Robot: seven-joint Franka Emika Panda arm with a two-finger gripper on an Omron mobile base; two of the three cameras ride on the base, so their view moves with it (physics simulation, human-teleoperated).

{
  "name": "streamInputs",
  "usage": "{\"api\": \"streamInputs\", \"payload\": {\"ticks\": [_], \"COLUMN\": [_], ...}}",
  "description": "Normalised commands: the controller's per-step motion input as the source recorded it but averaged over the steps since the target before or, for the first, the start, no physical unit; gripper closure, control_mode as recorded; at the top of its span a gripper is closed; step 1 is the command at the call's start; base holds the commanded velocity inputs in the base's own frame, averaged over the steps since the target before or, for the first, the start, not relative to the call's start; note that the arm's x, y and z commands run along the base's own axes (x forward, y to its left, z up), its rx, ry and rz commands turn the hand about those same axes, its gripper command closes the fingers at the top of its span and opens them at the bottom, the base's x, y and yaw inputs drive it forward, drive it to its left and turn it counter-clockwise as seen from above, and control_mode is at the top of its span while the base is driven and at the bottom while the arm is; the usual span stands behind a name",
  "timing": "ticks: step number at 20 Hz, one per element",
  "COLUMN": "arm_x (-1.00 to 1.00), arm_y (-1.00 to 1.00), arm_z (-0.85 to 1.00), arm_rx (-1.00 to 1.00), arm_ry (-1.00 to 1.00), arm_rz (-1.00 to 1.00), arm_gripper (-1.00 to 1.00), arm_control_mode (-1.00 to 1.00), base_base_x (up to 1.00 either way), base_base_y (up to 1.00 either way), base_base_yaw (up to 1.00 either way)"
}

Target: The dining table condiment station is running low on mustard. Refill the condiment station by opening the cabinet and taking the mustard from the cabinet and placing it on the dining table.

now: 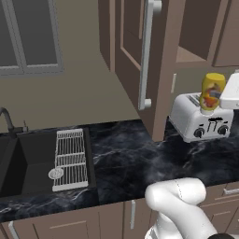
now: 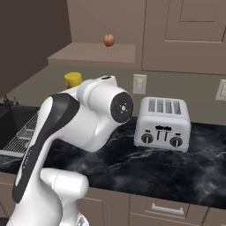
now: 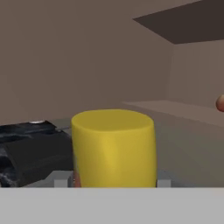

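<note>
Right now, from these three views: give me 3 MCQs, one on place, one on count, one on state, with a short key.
1. Where is the mustard?
A. In the sink
B. In the gripper, in the air above the toaster
C. On the cabinet shelf

2. How many knobs on the toaster's front?
A. Two
B. Four
C. None

3. What state is the cabinet door in?
A. Shut
B. Missing
C. Swung open

Key: B, the bottle sits between the fingers over the toaster; A, two round knobs show; C, the door stands edge-on, and the shelf holds an apple.

No readable text; the mustard (image 1: 212,91) label looks blurred, perhaps wordless.
</note>
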Motion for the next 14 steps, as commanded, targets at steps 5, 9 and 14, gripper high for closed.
{"api": "streamInputs", "payload": {"ticks": [5,9,14], "arm_x": [0.00,0.00,0.00], "arm_y": [0.00,0.00,0.00], "arm_z": [0.00,0.00,0.00], "arm_rx": [0.00,0.00,0.00], "arm_ry": [0.00,0.00,0.00], "arm_rz": [0.00,0.00,0.00], "arm_gripper": [1.00,1.00,1.00], "arm_control_mode": [1.00,1.00,1.00], "base_base_x": [-0.03,-0.55,-0.83], "base_base_y": [0.00,0.00,0.00], "base_base_yaw": [0.03,0.25,0.42]}}
